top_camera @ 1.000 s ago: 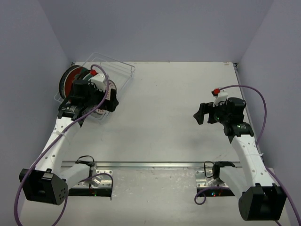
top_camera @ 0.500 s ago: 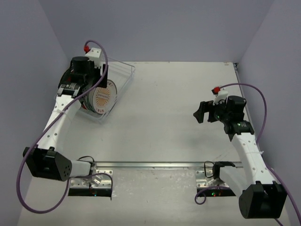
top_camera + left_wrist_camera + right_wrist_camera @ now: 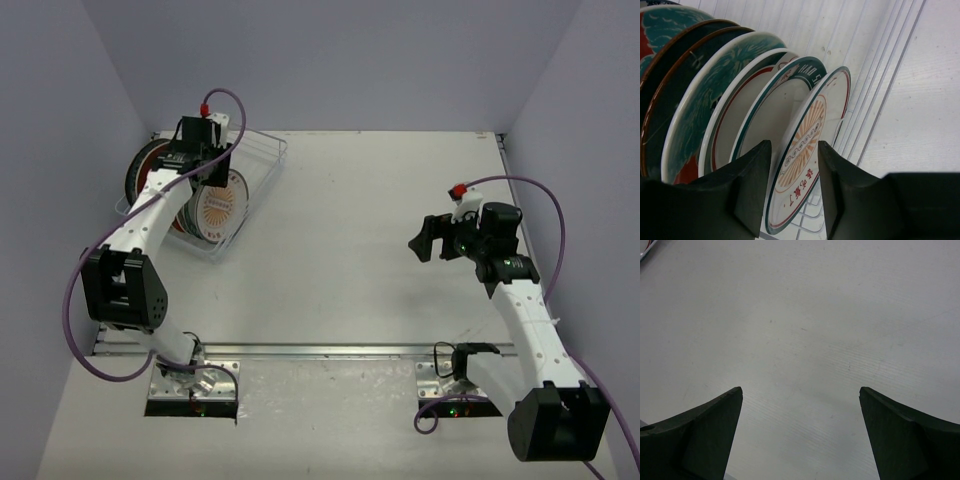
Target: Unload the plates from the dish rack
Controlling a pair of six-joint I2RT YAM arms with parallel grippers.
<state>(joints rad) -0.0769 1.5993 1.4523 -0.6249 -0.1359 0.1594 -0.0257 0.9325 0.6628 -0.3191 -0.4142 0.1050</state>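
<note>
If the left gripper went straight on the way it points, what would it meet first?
The front plate, white with an orange sunburst: its rim stands edge-on between the fingers of the left gripper. How near is unclear.

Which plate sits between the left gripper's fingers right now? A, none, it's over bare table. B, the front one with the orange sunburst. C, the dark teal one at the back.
B: in the left wrist view the left gripper straddles the rim of the front plate, white with an orange sunburst.
</note>
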